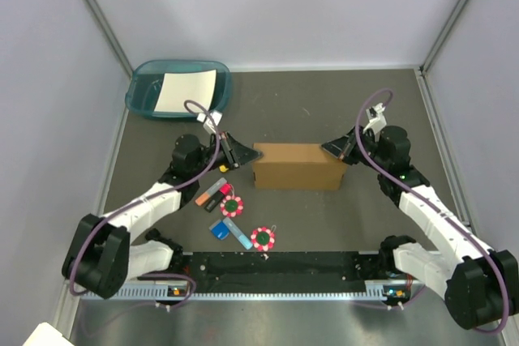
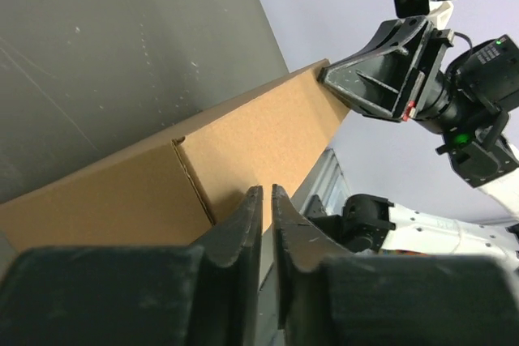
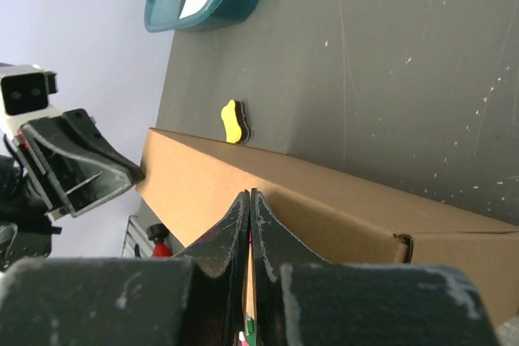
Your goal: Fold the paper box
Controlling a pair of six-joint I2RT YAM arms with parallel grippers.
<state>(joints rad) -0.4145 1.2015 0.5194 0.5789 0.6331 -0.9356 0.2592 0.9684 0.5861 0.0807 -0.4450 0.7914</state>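
Far left: a teal tray holds a white sheet.

Left pincer: jaws all but closed and gripping nothing, with the tip at the left end of the paper box.

Near side, left of centre: orange and red markers, two pink round pieces and a blue block lie on the worktop, apart from the box.

Centre: the paper box stands as a closed brown oblong, flat on the worktop, with its long side running left to right between the two pincers.

Right pincer: jaws closed and empty, with the tip at the box's far right corner.
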